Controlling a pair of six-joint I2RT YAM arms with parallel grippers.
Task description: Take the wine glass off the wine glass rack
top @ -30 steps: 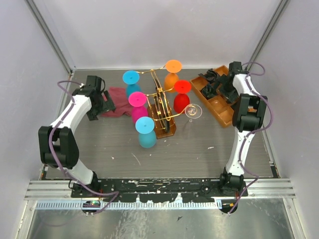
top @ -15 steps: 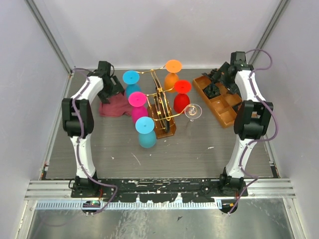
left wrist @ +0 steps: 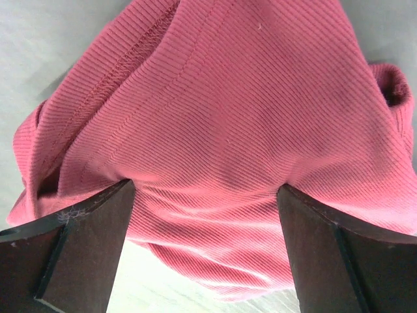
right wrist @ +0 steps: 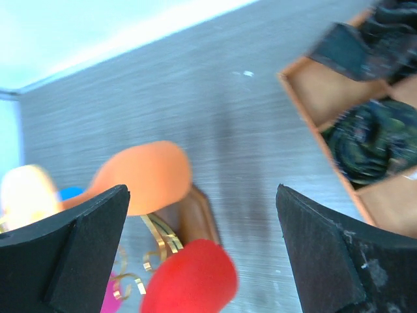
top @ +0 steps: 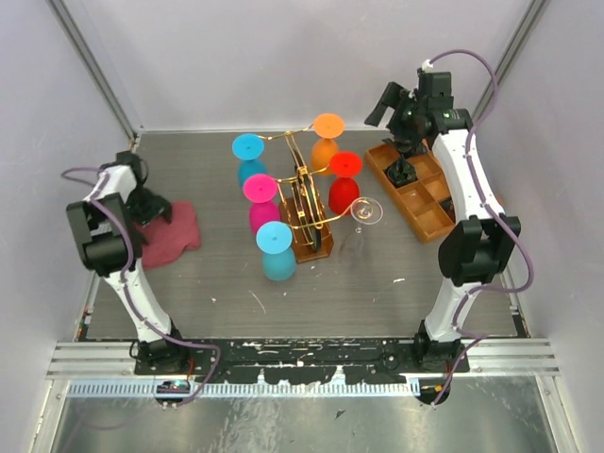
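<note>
The left gripper's (top: 151,209) fingers (left wrist: 78,254) are spread wide. A rumpled pink ribbed cloth (left wrist: 247,130) fills the gap between them and lies under both tips; the wrist view does not show it being pinched. From above, this gripper sits low at the left edge of the table (top: 396,302), well apart from the wine glass rack (top: 304,200).

The right gripper's (top: 387,106) fingers (right wrist: 332,261) are also spread, with nothing between them. It hangs raised over the far right of the table. Its wrist view looks down on a blurred orange glass (right wrist: 140,179), a red glass (right wrist: 192,280) and the corner of an orange-brown compartmented tray (right wrist: 326,85).

The clear wine glass (top: 364,213) hangs upside down by its foot from the near right arm of the gold wire rack, mid-table, between the rack's wooden base and the tray. It is nearer the right gripper than the left, and neither touches it. Coloured glasses hang on the other arms.
</note>
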